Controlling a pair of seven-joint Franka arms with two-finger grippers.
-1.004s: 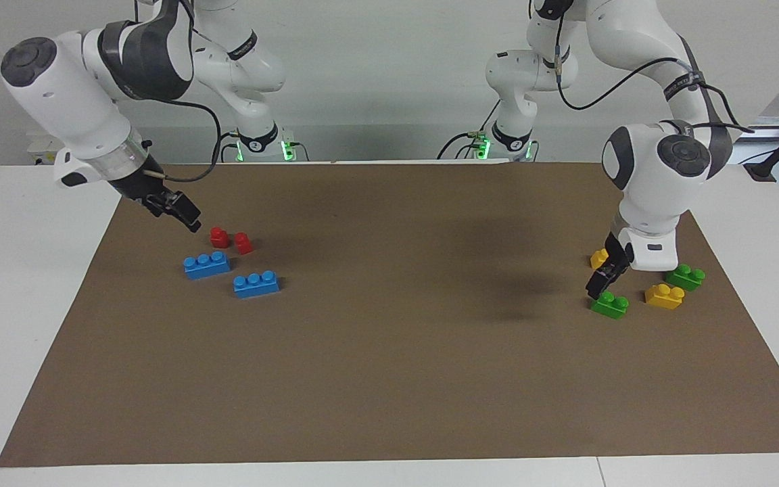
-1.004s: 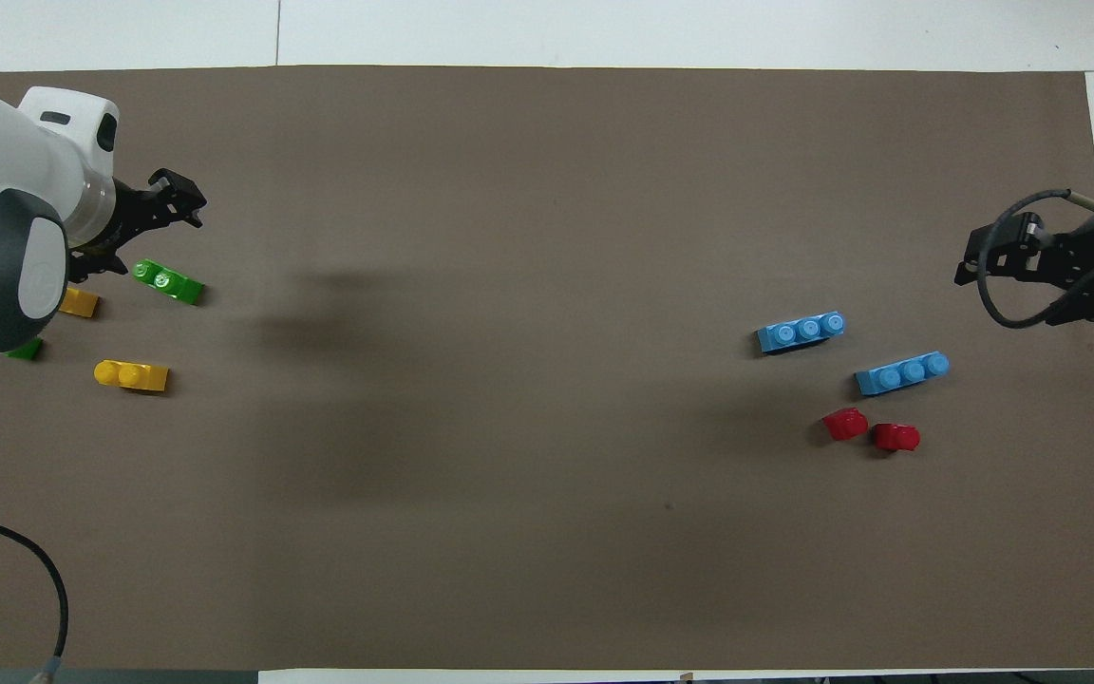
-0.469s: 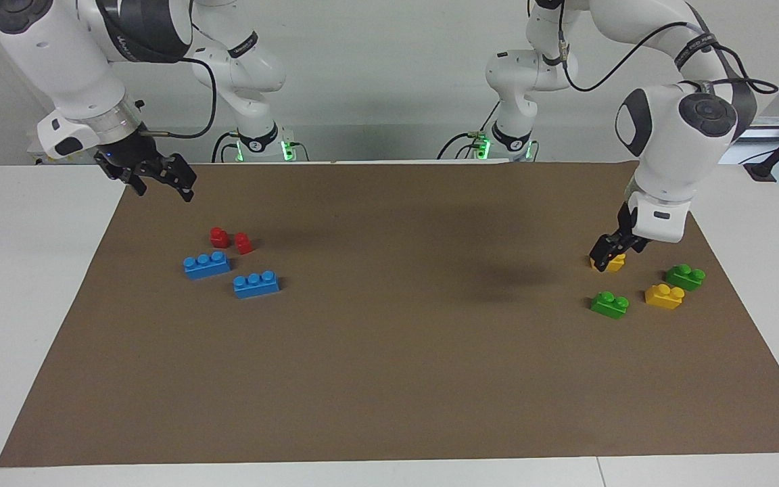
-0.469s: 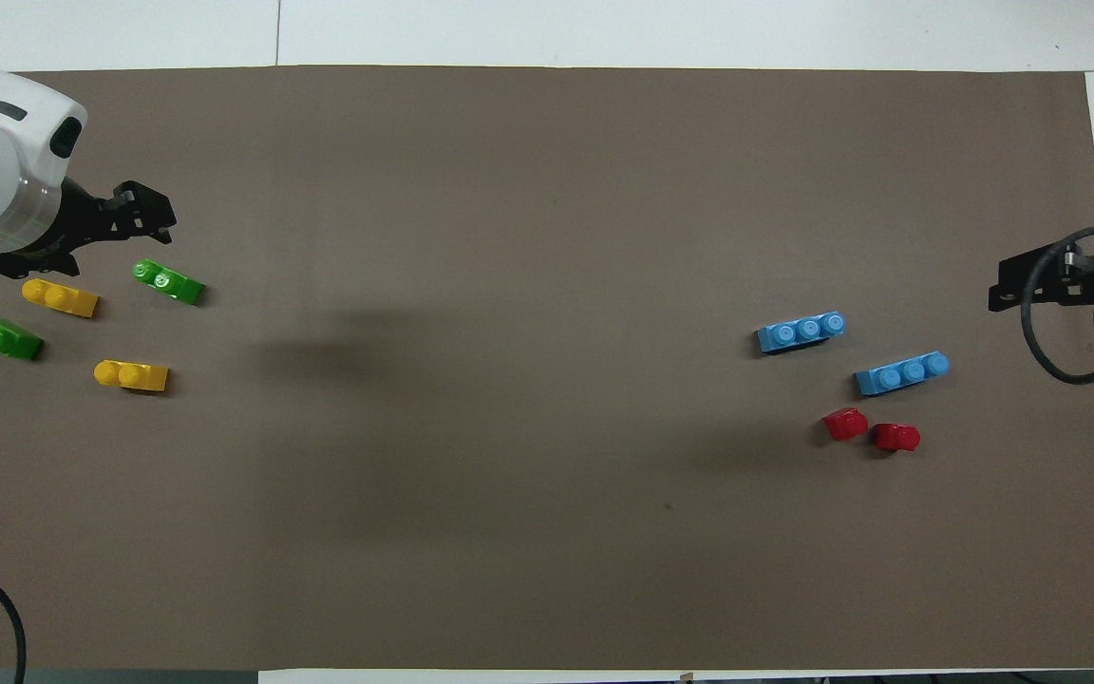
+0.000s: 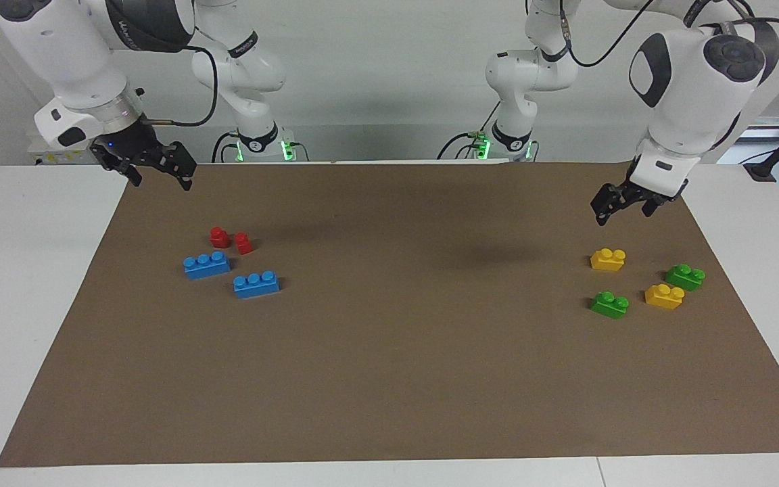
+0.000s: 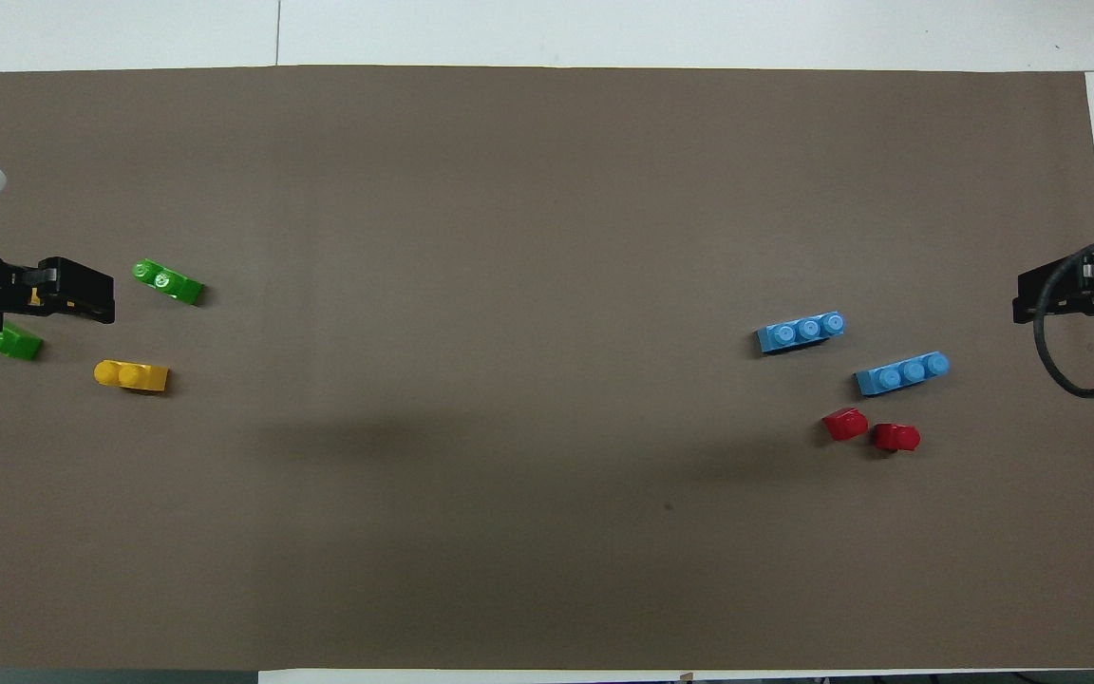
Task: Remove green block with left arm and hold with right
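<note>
Two green blocks (image 5: 610,304) (image 5: 685,276) lying loose among yellow bricks (image 5: 608,259) at the left arm's end, left gripper (image 5: 623,205) and right gripper (image 5: 153,168) raised, open, empty; risk of grabbing a yellow brick instead.

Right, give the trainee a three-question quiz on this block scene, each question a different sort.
1. True or false: the left gripper is shut on a green block.
2. How many blue bricks lie on the brown mat? A) one B) two C) three
3. Fill in: the two red blocks lie nearer to the robots than the ____ bricks.

Key: 1 false, it hangs open and empty above the mat, as does the right gripper; the green blocks rest on the mat. 2 B, the blue bricks. 3 blue.
</note>
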